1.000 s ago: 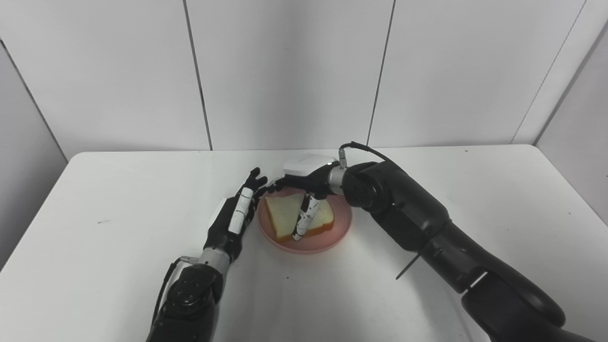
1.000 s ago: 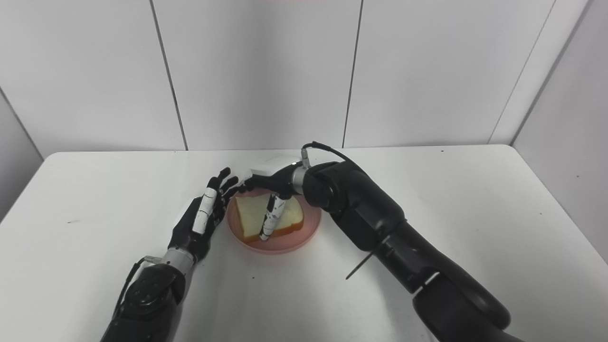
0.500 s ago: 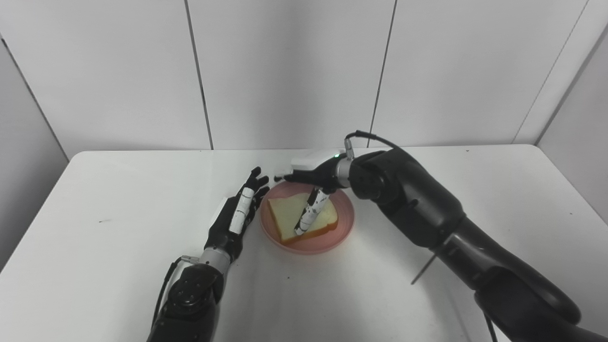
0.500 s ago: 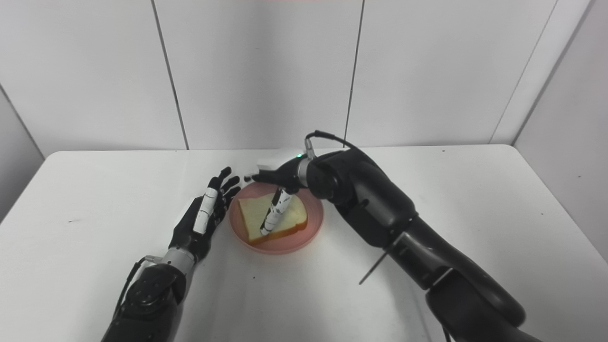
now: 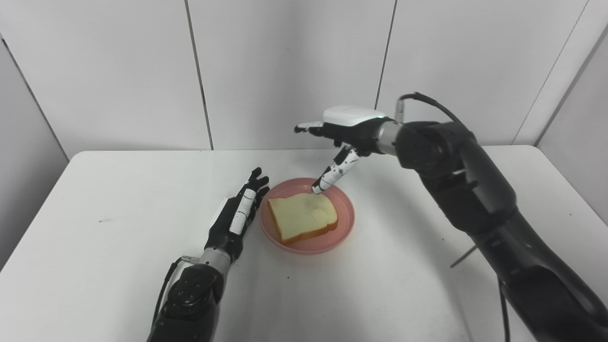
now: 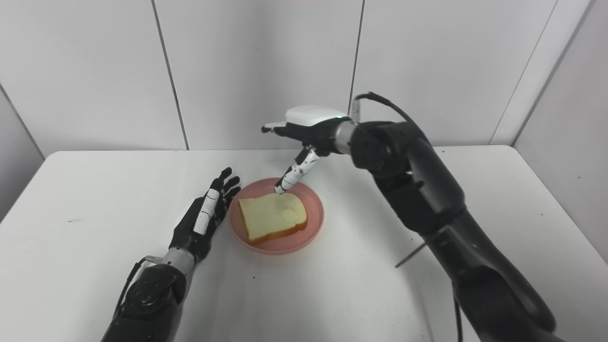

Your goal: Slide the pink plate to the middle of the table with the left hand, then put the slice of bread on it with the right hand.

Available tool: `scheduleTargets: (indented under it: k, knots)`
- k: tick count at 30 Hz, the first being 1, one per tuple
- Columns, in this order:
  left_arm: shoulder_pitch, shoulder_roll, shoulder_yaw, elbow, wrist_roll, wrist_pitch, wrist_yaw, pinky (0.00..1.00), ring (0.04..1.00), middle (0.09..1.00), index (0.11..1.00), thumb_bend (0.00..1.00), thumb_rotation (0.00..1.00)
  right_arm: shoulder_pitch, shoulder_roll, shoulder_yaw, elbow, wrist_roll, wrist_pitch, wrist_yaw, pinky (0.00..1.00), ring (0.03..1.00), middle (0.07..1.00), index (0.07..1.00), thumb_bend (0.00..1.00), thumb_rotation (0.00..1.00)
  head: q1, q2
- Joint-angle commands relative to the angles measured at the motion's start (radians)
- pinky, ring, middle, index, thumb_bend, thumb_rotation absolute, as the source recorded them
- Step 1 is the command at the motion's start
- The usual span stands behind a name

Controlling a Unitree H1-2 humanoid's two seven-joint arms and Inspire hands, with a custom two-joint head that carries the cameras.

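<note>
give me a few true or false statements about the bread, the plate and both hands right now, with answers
1. The slice of bread lies flat on the round pink plate. True.
2. The right hand is holding the bread. False: it is open, raised above the plate's far edge.
3. The left hand is open, resting on the white table beside the plate. True.
4. The plate is stacked on the bread. False: the bread is on top of the plate.
5. The plate stands at the table's right edge. False: it is near the middle.

White table with a pink plate near its middle, left robot hand alongside.
</note>
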Motion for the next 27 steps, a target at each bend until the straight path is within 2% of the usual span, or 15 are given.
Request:
scheduleTargets:
  k: [1, 3, 4, 5, 6, 9, 10, 14, 15, 16, 17, 20, 22, 25, 27]
  knots:
    - [0.039, -0.016, -0.023, 0.041, 0.003, 0.092, -0.047, 0.94, 0.944, 0.962, 0.969, 0.83, 0.96, -0.015, -0.020, -0.042, -0.016, 0.026, 0.018, -0.060, 0.79, 0.917, 0.946, 0.951, 0.91, 0.49, -0.002, -0.001]
    - [0.037, -0.012, -0.019, 0.046, -0.007, 0.090, -0.059, 0.97, 0.965, 0.979, 0.984, 0.84, 0.95, 0.032, -0.020, -0.087, -0.015, 0.056, 0.037, -0.104, 0.82, 0.936, 0.983, 0.994, 0.87, 0.74, 0.000, -0.003]
    - [0.037, -0.010, -0.017, 0.046, -0.012, 0.094, -0.064, 0.97, 0.966, 0.981, 0.985, 0.84, 0.95, 0.059, -0.017, -0.115, -0.018, 0.080, 0.048, -0.122, 0.82, 0.939, 0.986, 0.996, 0.86, 0.76, 0.000, -0.003]
    - [0.037, -0.008, -0.016, 0.045, -0.016, 0.097, -0.067, 0.98, 0.971, 0.985, 0.992, 0.84, 0.95, 0.078, -0.013, -0.134, -0.021, 0.102, 0.057, -0.135, 0.84, 0.951, 0.993, 0.998, 0.85, 0.82, 0.001, -0.004]
    - [0.037, -0.008, -0.014, 0.044, -0.018, 0.100, -0.069, 0.98, 0.974, 0.988, 0.997, 0.84, 0.95, 0.090, -0.011, -0.145, -0.023, 0.116, 0.062, -0.144, 0.85, 0.954, 0.997, 1.000, 0.84, 0.89, 0.001, -0.004]
    - [0.041, -0.006, -0.013, 0.033, -0.019, 0.111, -0.070, 1.00, 0.980, 0.992, 1.000, 0.86, 0.95, 0.149, -0.006, -0.179, -0.056, 0.159, 0.091, -0.172, 0.86, 0.958, 0.995, 1.000, 0.82, 0.99, 0.001, -0.005]
    - [0.044, -0.005, -0.011, 0.030, -0.022, 0.107, -0.071, 1.00, 0.987, 0.996, 1.000, 0.87, 0.95, 0.178, 0.005, -0.197, -0.070, 0.178, 0.109, -0.189, 0.92, 0.979, 0.997, 1.000, 0.82, 1.00, 0.003, -0.008]
    - [0.060, -0.005, -0.007, 0.010, -0.001, 0.064, -0.036, 1.00, 0.983, 0.989, 0.997, 0.85, 0.98, 0.261, 0.058, -0.265, -0.097, 0.266, 0.140, -0.264, 0.99, 0.999, 1.000, 1.000, 0.78, 1.00, 0.001, -0.009]
    - [0.061, -0.004, -0.008, 0.008, 0.002, 0.063, -0.033, 1.00, 0.983, 0.988, 0.997, 0.85, 0.99, 0.265, 0.059, -0.266, -0.099, 0.273, 0.142, -0.271, 0.99, 1.000, 1.000, 1.000, 0.78, 1.00, 0.001, -0.009]
    - [0.075, -0.014, 0.002, -0.010, 0.019, 0.039, 0.008, 1.00, 0.982, 0.987, 0.997, 0.85, 0.99, 0.299, 0.087, -0.295, -0.107, 0.309, 0.128, -0.306, 0.99, 1.000, 1.000, 1.000, 0.78, 1.00, 0.002, -0.011]
    - [0.086, -0.021, 0.010, -0.024, 0.033, 0.022, 0.040, 0.99, 0.973, 0.976, 0.980, 0.87, 0.99, 0.326, 0.107, -0.314, -0.113, 0.338, 0.118, -0.334, 0.99, 1.000, 1.000, 1.000, 0.68, 1.00, 0.002, -0.011]
    - [0.103, -0.026, 0.010, -0.044, 0.090, -0.014, 0.099, 0.97, 0.963, 0.967, 0.967, 0.92, 1.00, 0.386, 0.136, -0.330, -0.137, 0.351, 0.108, -0.406, 0.97, 1.000, 1.000, 1.000, 0.62, 1.00, -0.001, -0.011]
    - [0.113, -0.031, 0.009, -0.060, 0.115, -0.019, 0.121, 0.97, 0.976, 0.984, 0.973, 0.94, 1.00, 0.421, 0.150, -0.335, -0.146, 0.347, 0.093, -0.459, 0.97, 1.000, 1.000, 1.000, 0.57, 1.00, -0.002, -0.011]
    - [0.123, -0.036, 0.012, -0.078, 0.132, -0.017, 0.132, 0.99, 0.998, 0.999, 0.988, 0.93, 1.00, 0.443, 0.162, -0.340, -0.148, 0.367, 0.084, -0.507, 0.99, 1.000, 1.000, 1.000, 0.51, 1.00, -0.001, -0.011]
    - [0.145, -0.032, 0.000, -0.115, 0.159, -0.015, 0.135, 1.00, 1.000, 1.000, 0.996, 0.92, 1.00, 0.475, 0.216, -0.380, -0.143, 0.429, 0.081, -0.557, 1.00, 1.000, 1.000, 1.000, 0.51, 1.00, 0.000, -0.011]
